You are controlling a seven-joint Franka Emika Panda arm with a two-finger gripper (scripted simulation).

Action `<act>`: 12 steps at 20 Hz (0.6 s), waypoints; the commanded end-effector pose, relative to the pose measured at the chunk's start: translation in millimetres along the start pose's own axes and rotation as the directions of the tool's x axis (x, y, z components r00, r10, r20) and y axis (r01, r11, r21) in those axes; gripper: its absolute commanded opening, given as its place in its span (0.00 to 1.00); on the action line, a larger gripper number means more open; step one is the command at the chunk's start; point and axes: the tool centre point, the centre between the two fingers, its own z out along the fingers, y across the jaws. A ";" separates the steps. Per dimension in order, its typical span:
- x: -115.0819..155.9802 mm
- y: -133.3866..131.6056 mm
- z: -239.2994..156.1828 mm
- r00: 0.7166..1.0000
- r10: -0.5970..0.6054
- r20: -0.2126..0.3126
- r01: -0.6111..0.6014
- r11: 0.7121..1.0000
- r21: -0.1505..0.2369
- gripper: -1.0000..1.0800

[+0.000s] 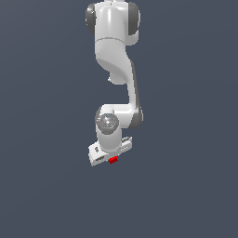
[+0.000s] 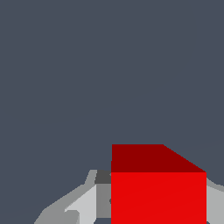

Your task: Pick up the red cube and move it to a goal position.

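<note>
The red cube point(image 1: 113, 160) is small and bright red, and only a sliver of it peeks out under the white hand in the exterior view. My gripper point(image 1: 111, 157) hangs at the end of the white arm, near the middle of that view. In the wrist view the cube point(image 2: 157, 197) looms large between the two grey fingers point(image 2: 101, 194). One finger lies against each side of it, so the gripper is shut on the cube. Most of the fingers are hidden by the cube and the frame edge.
A plain dark grey-blue surface point(image 1: 186, 186) fills both views around the arm. No goal marker or other object shows.
</note>
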 end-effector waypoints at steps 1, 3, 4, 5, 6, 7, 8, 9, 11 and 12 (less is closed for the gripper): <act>0.0 0.0 0.0 1.000 0.000 0.000 0.000 1.000 0.000 0.00; -0.1 -0.2 -1.1 1.000 0.000 0.000 0.000 1.000 0.000 0.00; -0.2 -0.4 -2.3 1.000 0.000 0.000 0.000 1.000 0.000 0.00; -0.3 -0.7 -4.1 1.000 0.000 0.000 0.000 1.000 0.000 0.00; -0.6 -1.2 -6.4 1.000 0.000 0.000 0.000 1.000 0.000 0.00; -0.8 -1.7 -9.3 1.000 0.000 0.000 0.000 1.000 0.000 0.00; -1.1 -2.3 -12.6 1.000 0.000 0.000 0.000 1.000 0.000 0.00; -1.5 -3.0 -16.6 1.000 0.000 0.000 0.000 1.000 0.000 0.00; -2.3 -4.8 -26.1 1.000 0.000 0.000 0.000 1.000 0.000 0.00; -2.9 -5.8 -31.7 1.000 0.000 0.000 0.000 1.000 0.000 0.00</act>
